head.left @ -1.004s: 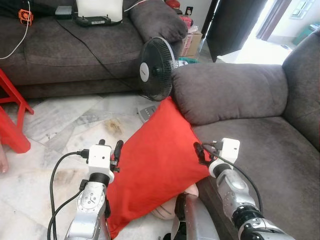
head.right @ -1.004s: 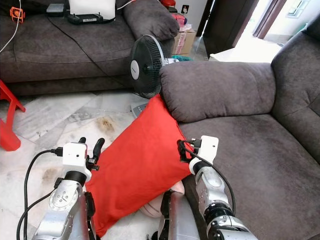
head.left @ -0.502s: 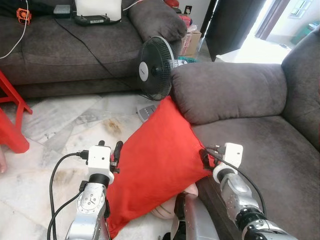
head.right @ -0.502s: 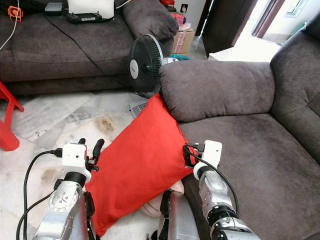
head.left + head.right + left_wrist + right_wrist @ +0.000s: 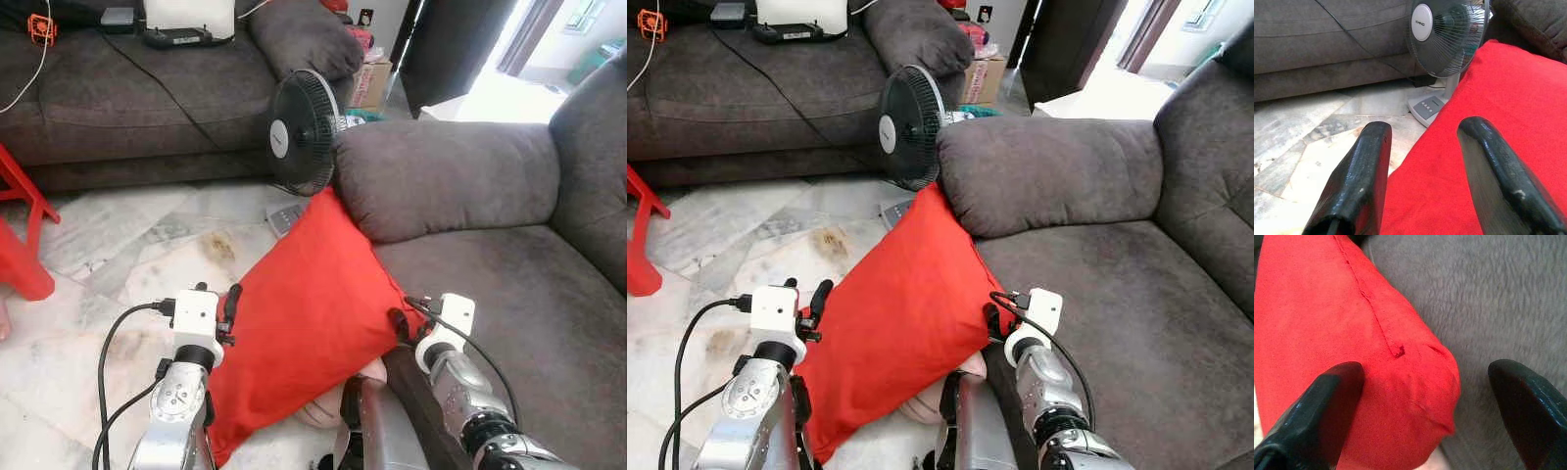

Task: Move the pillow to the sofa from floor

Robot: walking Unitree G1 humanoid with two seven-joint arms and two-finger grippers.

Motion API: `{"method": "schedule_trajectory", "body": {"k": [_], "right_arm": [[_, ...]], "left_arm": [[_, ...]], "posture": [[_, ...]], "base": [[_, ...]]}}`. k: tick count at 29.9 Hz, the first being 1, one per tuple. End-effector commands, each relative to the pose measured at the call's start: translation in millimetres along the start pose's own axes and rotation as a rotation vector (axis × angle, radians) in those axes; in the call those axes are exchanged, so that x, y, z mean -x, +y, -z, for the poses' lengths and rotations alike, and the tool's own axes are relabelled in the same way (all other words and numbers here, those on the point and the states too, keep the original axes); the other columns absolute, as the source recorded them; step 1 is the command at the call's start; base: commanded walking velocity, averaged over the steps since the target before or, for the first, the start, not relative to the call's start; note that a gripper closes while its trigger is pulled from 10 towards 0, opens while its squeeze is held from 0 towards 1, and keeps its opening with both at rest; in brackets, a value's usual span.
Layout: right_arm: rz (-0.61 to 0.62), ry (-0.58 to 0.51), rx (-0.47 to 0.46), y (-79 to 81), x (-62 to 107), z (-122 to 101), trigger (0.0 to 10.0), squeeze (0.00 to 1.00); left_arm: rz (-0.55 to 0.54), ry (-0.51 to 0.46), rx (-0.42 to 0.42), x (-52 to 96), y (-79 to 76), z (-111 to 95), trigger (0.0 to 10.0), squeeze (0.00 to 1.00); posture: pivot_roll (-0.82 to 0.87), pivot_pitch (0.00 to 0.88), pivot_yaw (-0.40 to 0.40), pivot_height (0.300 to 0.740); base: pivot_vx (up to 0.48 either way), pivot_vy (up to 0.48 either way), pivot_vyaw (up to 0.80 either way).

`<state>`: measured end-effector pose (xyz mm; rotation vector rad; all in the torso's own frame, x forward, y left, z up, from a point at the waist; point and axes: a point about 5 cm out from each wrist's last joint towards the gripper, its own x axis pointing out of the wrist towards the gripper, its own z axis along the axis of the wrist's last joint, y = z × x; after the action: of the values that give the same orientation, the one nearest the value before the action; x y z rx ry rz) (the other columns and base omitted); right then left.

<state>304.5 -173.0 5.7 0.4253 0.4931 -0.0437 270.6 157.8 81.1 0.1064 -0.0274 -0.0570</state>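
Looking along my right gripper (image 5: 1420,382), I see its jaws spread wide, straddling the lower right corner of the red pillow (image 5: 304,323), one finger (image 5: 1317,406) lying against red fabric, the other over the grey sofa seat (image 5: 529,294). They are not clamped. My left gripper (image 5: 1422,161) also has its jaws apart, bracketing the pillow's left edge: one finger (image 5: 1498,171) sits over the red cloth, the other (image 5: 1359,176) over the marble floor (image 5: 127,245).

From the head camera, the left gripper sits at about 9 o'clock of the pillow and the right gripper at about 4 o'clock. The pillow stands tilted, its lower corner down on the floor by my legs, its top corner at 12 o'clock tucked against the sofa armrest (image 5: 441,176), and its right edge leaning along the front of the seat.

Just beyond the top corner, at 12 o'clock, a black standing fan (image 5: 299,132) stands on the floor, close to the armrest; its base is near the pillow's upper edge. To the 3 o'clock side, the seat cushion is broad and open. At 9 o'clock the floor runs open to a red stool (image 5: 24,235). A second grey sofa (image 5: 147,98) lies across the far side at 11 o'clock, with a cable trailing over its seat.
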Motion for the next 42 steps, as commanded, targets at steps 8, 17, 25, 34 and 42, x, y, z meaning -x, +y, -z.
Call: {"method": "schedule_trajectory", "body": {"k": [8,17,25,34,42], "right_arm": [[-0.012,0.018,-0.167,-3.8,2.2,6.8,10.0,0.0],[-0.049,0.0,-0.329,2.9,0.6,6.0,10.0,0.0],[-0.064,-0.055,-0.45,5.3,-0.8,-0.7,10.0,0.0],[-0.122,-0.046,-0.447,14.6,-2.3,-0.2,10.0,0.0],[-0.156,-0.035,-0.449,22.2,-2.6,5.3,10.0,0.0]], "left_arm": [[0.042,0.011,0.026,0.6,-8.5,-0.5,10.0,0.0],[0.045,0.014,0.035,2.4,-9.8,-0.2,10.0,0.0],[0.045,0.013,0.042,3.0,-11.1,-0.5,10.0,0.0],[0.046,0.012,0.044,4.7,-12.3,-1.0,10.0,0.0],[0.043,0.014,0.044,7.3,-13.6,-1.0,10.0,0.0]], "posture": [[0.16,0.104,-0.191,0.514],[0.16,0.111,-0.192,0.514],[0.16,0.115,-0.194,0.514],[0.17,0.123,-0.2,0.514],[0.17,0.133,-0.205,0.514]], "base": [[0.0,0.0,0.0],[0.0,0.0,0.0],[0.0,0.0,0.0],[0.0,0.0,0.0],[0.0,0.0,0.0]]}}
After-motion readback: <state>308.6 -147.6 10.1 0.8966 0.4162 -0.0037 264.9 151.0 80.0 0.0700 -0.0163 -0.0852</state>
